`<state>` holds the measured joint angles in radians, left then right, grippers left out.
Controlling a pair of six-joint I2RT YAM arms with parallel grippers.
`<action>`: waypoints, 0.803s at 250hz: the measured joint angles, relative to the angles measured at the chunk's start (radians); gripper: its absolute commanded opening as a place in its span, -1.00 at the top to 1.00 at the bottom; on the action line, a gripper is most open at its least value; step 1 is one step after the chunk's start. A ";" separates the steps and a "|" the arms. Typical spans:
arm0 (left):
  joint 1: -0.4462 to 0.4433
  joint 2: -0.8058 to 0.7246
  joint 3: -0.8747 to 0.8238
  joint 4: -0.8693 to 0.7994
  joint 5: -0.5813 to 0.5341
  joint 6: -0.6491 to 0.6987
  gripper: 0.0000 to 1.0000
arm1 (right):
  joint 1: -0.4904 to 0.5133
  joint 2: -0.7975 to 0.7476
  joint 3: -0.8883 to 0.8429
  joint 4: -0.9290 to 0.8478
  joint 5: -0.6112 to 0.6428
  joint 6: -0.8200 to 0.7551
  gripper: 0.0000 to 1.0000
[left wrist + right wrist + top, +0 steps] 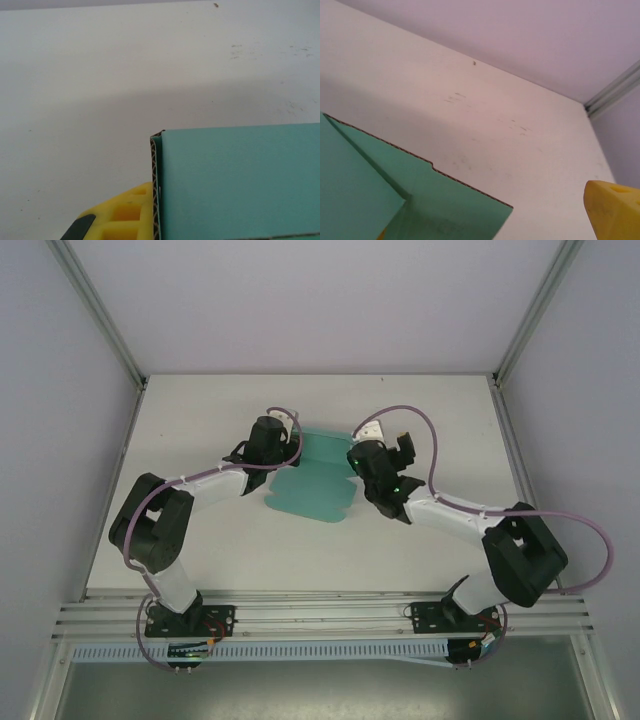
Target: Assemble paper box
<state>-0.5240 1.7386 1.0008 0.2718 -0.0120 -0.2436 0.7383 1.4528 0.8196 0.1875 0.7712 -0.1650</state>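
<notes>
The paper box (318, 485) is a teal card sheet with rounded tabs, lying mid-table between both arms, its far part folded up. My left gripper (283, 440) is at the sheet's far left edge. In the left wrist view, one yellow finger (127, 212) presses against the corrugated edge of a raised teal panel (240, 180); the other finger is hidden behind it. My right gripper (358, 452) is at the sheet's far right edge and stands wide open. One of its yellow fingers (615, 210) is well clear of the teal flap (445, 200) that lies low in the right wrist view.
The white table (200, 530) is enclosed by pale walls with aluminium posts (100, 310) at the back corners. A metal rail (320, 615) carrying both arm bases runs along the near edge. Purple cables loop over each arm.
</notes>
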 measured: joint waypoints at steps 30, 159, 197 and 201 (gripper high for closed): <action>0.000 0.000 0.000 -0.011 0.008 -0.001 1.00 | -0.011 -0.005 -0.036 0.024 -0.060 0.029 -0.98; -0.002 0.003 0.008 -0.031 -0.003 -0.044 1.00 | -0.137 -0.280 -0.275 -0.061 -0.286 0.261 -0.98; -0.002 0.004 0.012 -0.033 0.004 -0.050 1.00 | -0.137 -0.223 -0.292 -0.064 -0.354 0.295 -0.97; -0.002 0.004 0.012 -0.033 0.004 -0.050 1.00 | -0.137 -0.214 -0.291 -0.062 -0.355 0.297 -0.97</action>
<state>-0.5259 1.7424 1.0130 0.2386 -0.0078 -0.2932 0.6018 1.2392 0.5285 0.1253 0.4160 0.1322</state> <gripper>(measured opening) 0.071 0.987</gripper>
